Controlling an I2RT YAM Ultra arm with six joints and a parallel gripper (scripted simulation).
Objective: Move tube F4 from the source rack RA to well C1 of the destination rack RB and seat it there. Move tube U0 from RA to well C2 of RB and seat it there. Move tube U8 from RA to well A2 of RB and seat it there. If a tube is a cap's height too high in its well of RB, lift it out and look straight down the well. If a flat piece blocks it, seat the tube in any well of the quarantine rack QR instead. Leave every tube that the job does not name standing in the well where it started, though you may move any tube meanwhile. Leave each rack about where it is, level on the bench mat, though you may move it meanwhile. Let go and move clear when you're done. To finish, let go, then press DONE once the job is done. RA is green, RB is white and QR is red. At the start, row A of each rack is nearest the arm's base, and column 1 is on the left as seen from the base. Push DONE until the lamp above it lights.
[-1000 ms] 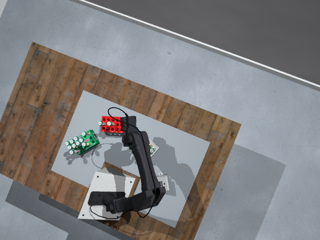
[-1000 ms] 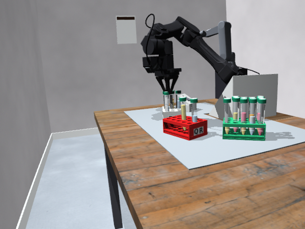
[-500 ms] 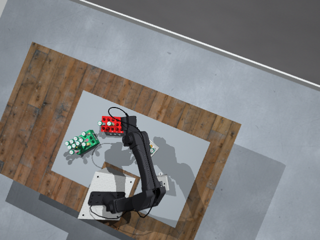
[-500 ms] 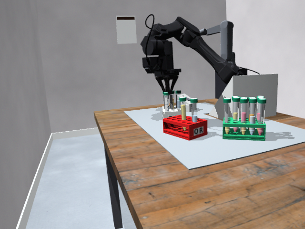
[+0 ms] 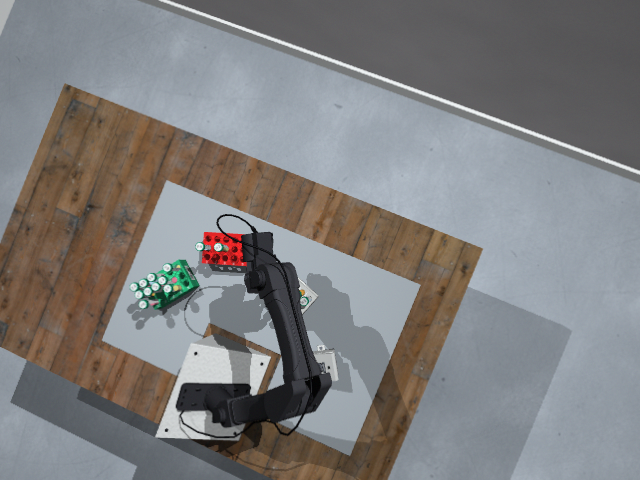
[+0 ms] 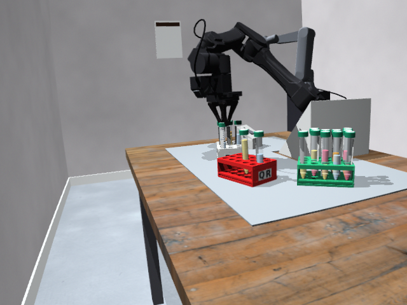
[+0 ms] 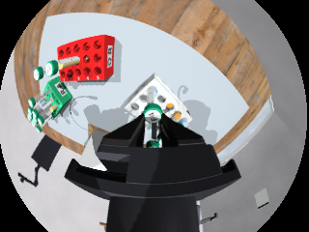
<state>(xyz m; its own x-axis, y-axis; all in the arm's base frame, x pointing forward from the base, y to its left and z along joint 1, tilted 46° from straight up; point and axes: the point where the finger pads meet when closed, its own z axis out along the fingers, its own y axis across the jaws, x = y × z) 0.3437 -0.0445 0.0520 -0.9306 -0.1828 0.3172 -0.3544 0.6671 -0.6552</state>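
Crowding me at the white rack (image 5: 312, 296) (image 6: 229, 151) (image 7: 140, 90) are other capped tubes; the red rack (image 5: 220, 252) (image 6: 253, 166) (image 7: 104, 72) and green rack (image 5: 189, 281) (image 6: 325, 166) (image 7: 64, 101) stand apart. My gripper (image 6: 224, 122) (image 7: 153, 116) is nearly closed, pinching a green-capped tube (image 7: 153, 112) over the white rack, its number unreadable.

Three capped-tube racks, all level on the mat.
Red rack QR (image 5: 222, 263) (image 6: 254, 175) (image 7: 110, 72) carries two upright green-capped tubes, one yellow-filled (image 5: 218, 247) (image 6: 245, 149) (image 7: 51, 68), one pale blue (image 5: 200, 246) (image 6: 259, 144) (image 7: 38, 73). From above, green RA (image 5: 190, 281) (image 6: 343, 166) (image 7: 62, 97), crowded with upright tubes, lies lower-left of QR; white RB (image 5: 313, 295) (image 6: 226, 151) (image 7: 145, 89), partly hidden, sits angled lower-right of QR. Tube labels are too small to tell.
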